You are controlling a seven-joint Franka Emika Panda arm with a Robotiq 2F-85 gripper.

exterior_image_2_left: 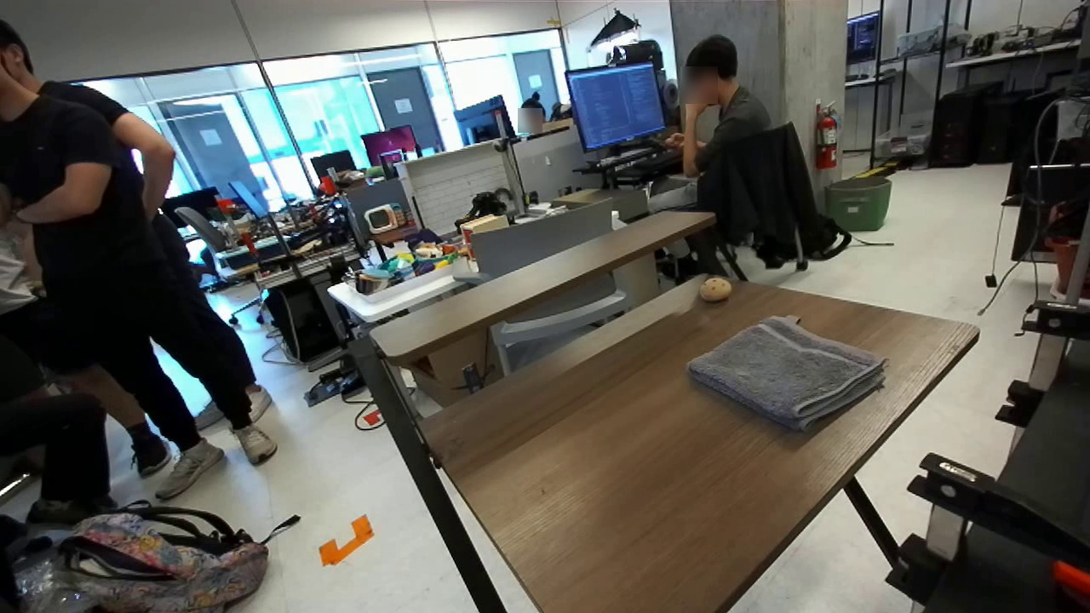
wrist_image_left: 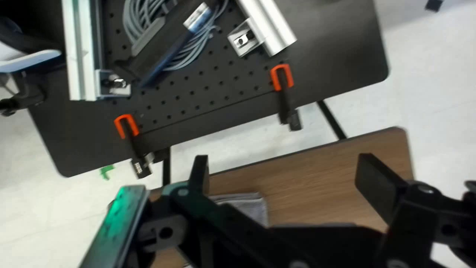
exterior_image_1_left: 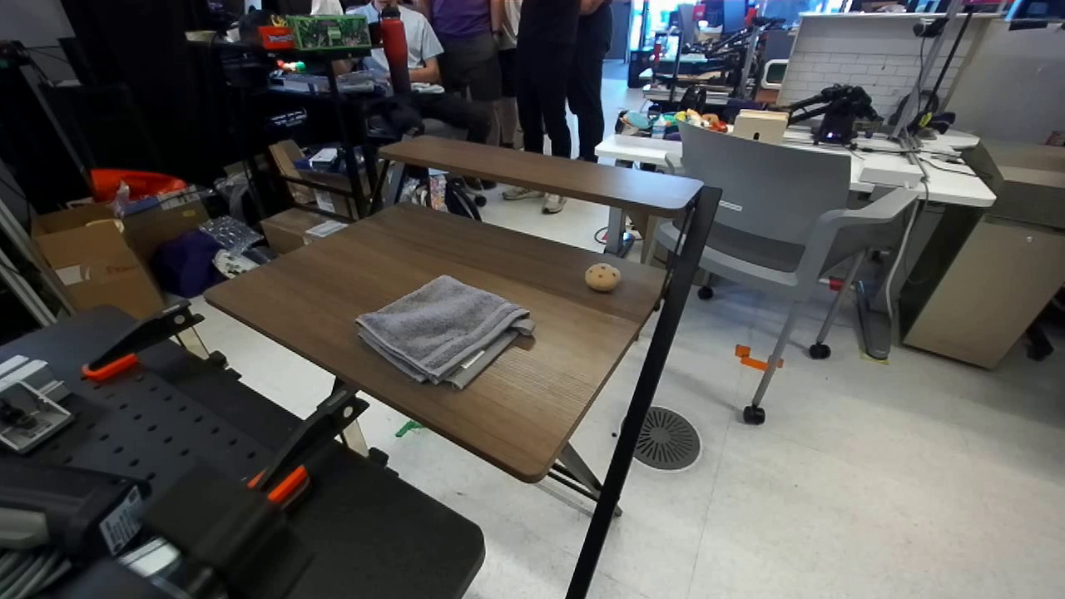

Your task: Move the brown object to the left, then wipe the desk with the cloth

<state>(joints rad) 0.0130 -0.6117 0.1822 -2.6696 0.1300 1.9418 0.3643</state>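
The jaws stand wide, with a broad gap between the two fingers point(wrist_image_left: 379, 182); in the wrist view the gripper point(wrist_image_left: 284, 169) shows against the desk point(wrist_image_left: 316, 186), its brown wood visible through the gap. Left to right in an exterior view, cardboard boxes point(exterior_image_1_left: 104, 270) are at the far left, then the black bench point(exterior_image_1_left: 399, 532), with two clamps point(exterior_image_1_left: 312, 437) at its desk-side edge, each with an orange tip. Next is the cloth point(exterior_image_1_left: 445, 324), grey, rumpled and folded in layers, lying on the desk toward the bench; a corner of it also shows in the wrist view, nearer that view's left finger. To its right the ball point(exterior_image_1_left: 602, 277), tan with dark spots and far smaller, rests on the desk near the shelf point(exterior_image_1_left: 532, 170), well apart from the cloth. After it come a black leg point(exterior_image_1_left: 656, 358) slanting down from the shelf's end, a round drain point(exterior_image_1_left: 668, 441) in the pale floor point(exterior_image_1_left: 874, 491), and a grey chair point(exterior_image_1_left: 765, 191) by a white table point(exterior_image_1_left: 957, 190). Again left to right, in an exterior view, people point(exterior_image_2_left: 85, 187) stand at the edge, a lit screen point(exterior_image_2_left: 615, 106) follows, then the ball, sitting left of the cloth and close to the desk's shelf-side edge, then a seated person point(exterior_image_2_left: 737, 119), the cloth, and a green bin point(exterior_image_2_left: 857, 204) on the floor beyond
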